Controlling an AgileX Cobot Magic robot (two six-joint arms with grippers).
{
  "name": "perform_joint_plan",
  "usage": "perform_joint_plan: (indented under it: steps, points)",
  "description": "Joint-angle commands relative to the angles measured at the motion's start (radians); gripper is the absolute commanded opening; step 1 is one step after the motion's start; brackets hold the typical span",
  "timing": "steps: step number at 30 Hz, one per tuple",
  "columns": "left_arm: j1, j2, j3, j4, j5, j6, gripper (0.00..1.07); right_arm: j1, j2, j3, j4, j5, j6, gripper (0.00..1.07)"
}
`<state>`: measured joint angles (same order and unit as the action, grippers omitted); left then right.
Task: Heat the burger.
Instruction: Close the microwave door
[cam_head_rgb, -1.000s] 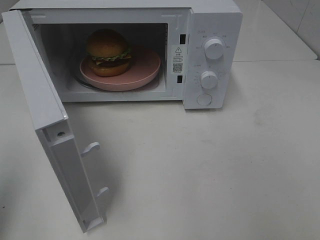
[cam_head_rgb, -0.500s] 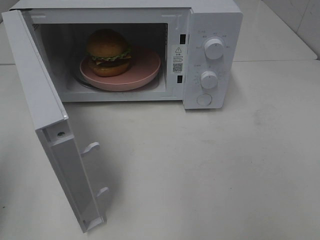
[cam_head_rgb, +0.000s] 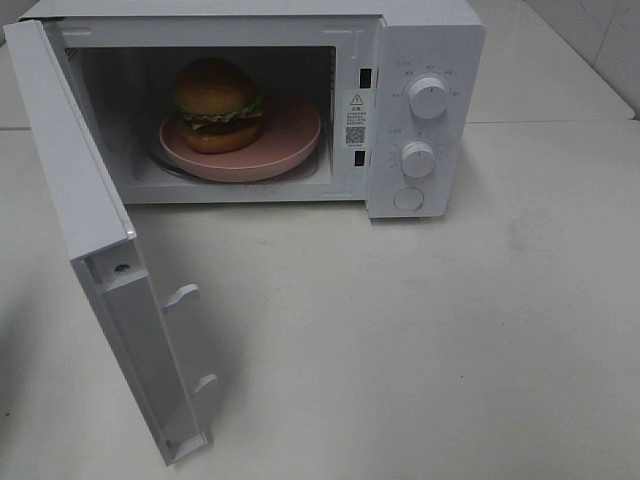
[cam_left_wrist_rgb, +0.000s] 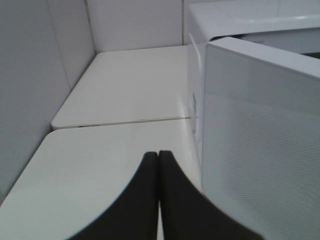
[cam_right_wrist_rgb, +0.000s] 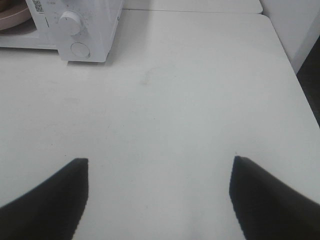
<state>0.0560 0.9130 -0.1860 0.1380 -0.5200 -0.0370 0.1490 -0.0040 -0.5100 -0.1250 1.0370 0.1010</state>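
Inside the microwave (cam_head_rgb: 430, 45) at the tabletop's (cam_head_rgb: 450, 330) far edge | I see the burger (cam_head_rgb: 216, 100) on the pink plate (cam_head_rgb: 290, 130), toward its left rim | door (cam_head_rgb: 90, 200) stands wide open at the left | my left gripper (cam_left_wrist_rgb: 158, 155): jaws pressed together, empty, near the door's outer face | my right gripper (cam_right_wrist_rgb: 159, 161): jaws spread wide over bare tabletop, holding nothing

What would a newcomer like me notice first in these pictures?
Most likely the burger, tall and glossy, sitting on a pink plate inside the white microwave at the back of the table. Next comes the door, which stands wide open on the left and swings out toward the camera. No robot arm shows in the high view.
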Motion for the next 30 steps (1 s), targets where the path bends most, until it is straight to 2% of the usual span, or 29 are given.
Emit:
perform_joint_plan:
  steps: [1, 2, 3, 4, 5, 6, 9, 10, 15, 17, 19, 22, 24, 25, 27, 28, 30]
  points:
    - [0.002, 0.056, 0.004, 0.122, -0.097, -0.084, 0.0, -0.009, -0.027, 0.004, 0.003, -0.005, -0.008, 0.75]
    - [0.002, 0.083, 0.004, 0.171, -0.128, -0.119, 0.0, -0.009, -0.027, 0.004, 0.003, -0.005, -0.008, 0.75]
    - [0.002, 0.132, 0.004, 0.275, -0.193, -0.173, 0.0, -0.009, -0.027, 0.004, 0.003, -0.005, -0.008, 0.75]
    - [0.002, 0.132, 0.004, 0.275, -0.193, -0.173, 0.0, -0.009, -0.027, 0.004, 0.003, -0.005, -0.008, 0.75]
    - [0.002, 0.155, 0.004, 0.314, -0.22, -0.193, 0.0, -0.009, -0.027, 0.004, 0.003, -0.005, -0.008, 0.75]
    - [0.002, 0.212, 0.004, 0.398, -0.284, -0.243, 0.0, -0.009, -0.027, 0.004, 0.003, -0.005, -0.008, 0.75]
    - [0.002, 0.24, 0.004, 0.42, -0.307, -0.261, 0.0, -0.009, -0.027, 0.004, 0.003, -0.005, -0.008, 0.75]
    - [0.0, 0.294, 0.003, 0.447, -0.344, -0.285, 0.0, -0.009, -0.027, 0.004, 0.003, -0.005, -0.008, 0.75]
    - [-0.07, 0.377, -0.021, 0.412, -0.376, -0.274, 0.0, -0.009, -0.027, 0.004, 0.003, -0.005, -0.008, 0.75]
    - [-0.095, 0.392, -0.026, 0.381, -0.376, -0.26, 0.0, -0.009, -0.027, 0.004, 0.003, -0.005, -0.008, 0.75]
    - [-0.199, 0.433, -0.031, 0.19, -0.374, -0.176, 0.0, -0.009, -0.027, 0.004, 0.003, -0.005, -0.008, 0.75]
    - [-0.229, 0.441, -0.031, 0.145, -0.374, -0.145, 0.0, -0.009, -0.027, 0.004, 0.003, -0.005, -0.008, 0.75]
    - [-0.339, 0.473, -0.034, -0.031, -0.386, -0.047, 0.0, -0.009, -0.027, 0.004, 0.003, -0.005, -0.008, 0.75]
    - [-0.339, 0.473, -0.034, -0.031, -0.386, -0.047, 0.0, -0.009, -0.027, 0.004, 0.003, -0.005, -0.008, 0.75]
    - [-0.422, 0.506, -0.044, -0.153, -0.398, 0.01, 0.0, -0.009, -0.027, 0.004, 0.003, -0.005, -0.008, 0.75]
    - [-0.422, 0.506, -0.044, -0.153, -0.398, 0.01, 0.0, -0.009, -0.027, 0.004, 0.003, -0.005, -0.008, 0.75]
    - [-0.495, 0.549, -0.066, -0.223, -0.421, 0.055, 0.0, -0.009, -0.027, 0.004, 0.003, -0.005, -0.008, 0.75]
